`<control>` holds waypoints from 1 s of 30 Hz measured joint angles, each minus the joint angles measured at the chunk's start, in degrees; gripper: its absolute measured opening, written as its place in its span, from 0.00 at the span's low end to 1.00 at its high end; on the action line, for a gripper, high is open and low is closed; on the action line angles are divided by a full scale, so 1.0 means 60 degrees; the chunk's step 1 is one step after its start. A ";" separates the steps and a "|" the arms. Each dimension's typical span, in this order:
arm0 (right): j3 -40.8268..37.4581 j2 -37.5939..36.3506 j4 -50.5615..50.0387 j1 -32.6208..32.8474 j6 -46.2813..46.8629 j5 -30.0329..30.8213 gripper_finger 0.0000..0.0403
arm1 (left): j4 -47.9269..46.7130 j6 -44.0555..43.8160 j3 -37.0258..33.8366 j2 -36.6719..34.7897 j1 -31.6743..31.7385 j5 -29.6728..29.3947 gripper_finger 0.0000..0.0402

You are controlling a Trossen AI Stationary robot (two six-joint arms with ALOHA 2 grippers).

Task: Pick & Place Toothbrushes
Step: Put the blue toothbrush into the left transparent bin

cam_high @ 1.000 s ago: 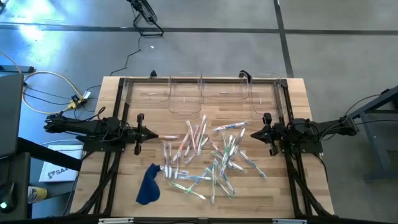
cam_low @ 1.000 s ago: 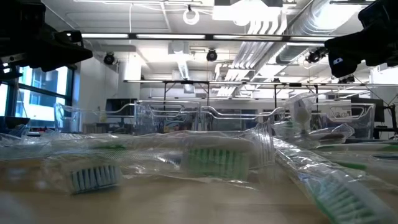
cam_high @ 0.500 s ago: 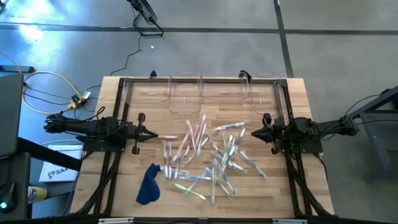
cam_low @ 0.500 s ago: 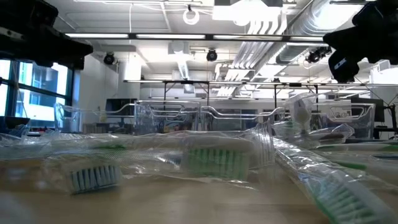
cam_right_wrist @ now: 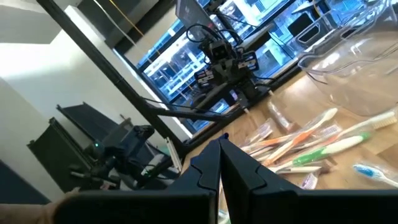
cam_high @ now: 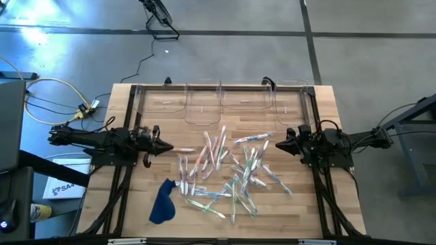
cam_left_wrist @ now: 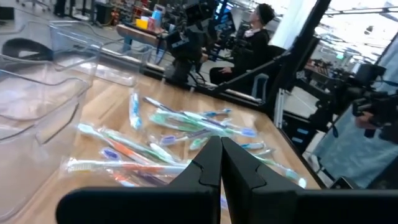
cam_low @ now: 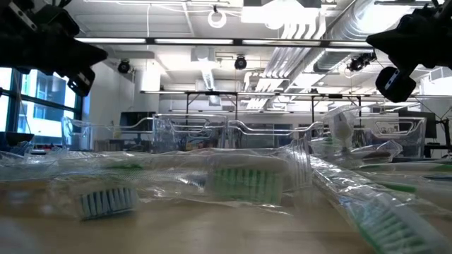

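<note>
Toothbrushes: heap unmoved mid-worktop; none lifted.
Left pincer: closed, empty, wrist newly rolled.
Right pincer: closed, empty, likewise rolled.
Meaning: picking not begun.

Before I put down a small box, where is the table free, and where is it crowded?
Bare wood lies between the left gripper and the clear bins, and more between the toothbrushes and the table's right edge. The middle is crowded with toothbrushes; the blue cloth fills the near left.
</note>
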 joint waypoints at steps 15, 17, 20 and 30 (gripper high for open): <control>-0.0001 0.0000 0.0787 0.0000 -0.0308 0.0027 0.01 | -0.0198 0.0041 0.0021 0.0004 0.0000 -0.2200 0.00; -0.0001 0.0000 0.0787 0.0004 -0.0827 0.0036 0.01 | -0.0220 0.0044 0.0022 0.0004 0.0000 -0.2225 0.00; -0.0001 0.0000 0.0787 0.0003 -0.1006 0.0039 0.01 | -0.0220 0.0046 0.0022 0.0004 0.0000 -0.2218 0.00; 0.0399 0.0088 0.0619 0.0000 -0.1189 0.0547 0.01 | -0.0173 0.0002 0.0026 0.0004 0.0000 -0.2440 0.00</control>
